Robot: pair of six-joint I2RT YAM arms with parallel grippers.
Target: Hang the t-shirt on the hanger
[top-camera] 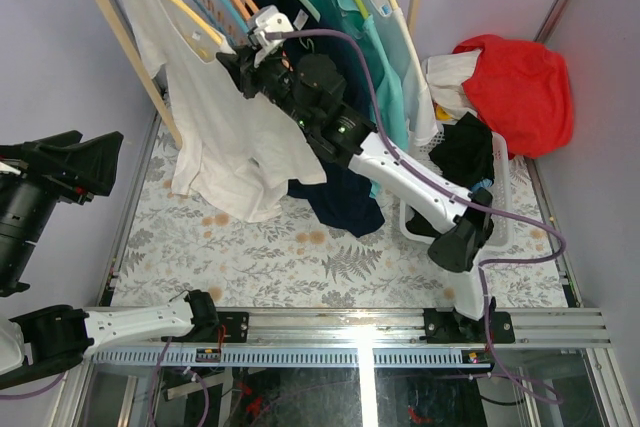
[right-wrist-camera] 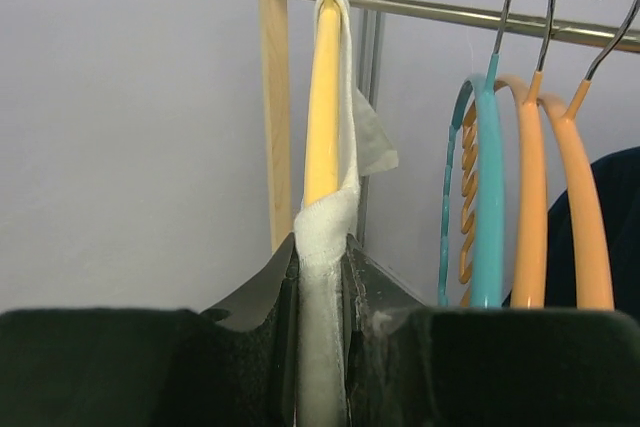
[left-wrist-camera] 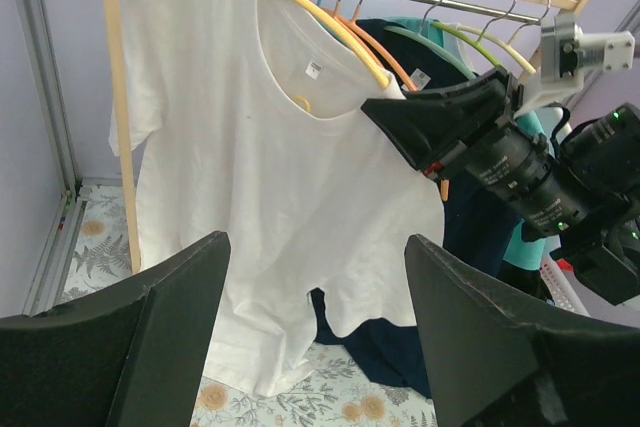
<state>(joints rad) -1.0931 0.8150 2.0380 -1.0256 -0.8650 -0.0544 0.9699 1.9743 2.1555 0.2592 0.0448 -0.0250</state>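
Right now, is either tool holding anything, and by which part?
The right tool pinches the plain white cotton t-shirt at its shoulder, over the thin pale yellow plastic hanger. The left tool holds nothing.

White t-shirt hanging on pale yellow hanger

The right arm reaches up and forward from its base, elbow nearly straight. The right gripper has its jaws pinched on the t-shirt at the shoulder edge. The left arm is folded back, well apart from the t-shirt. The left gripper is raised and faces the t-shirt, jaws spread wide, holding nothing.
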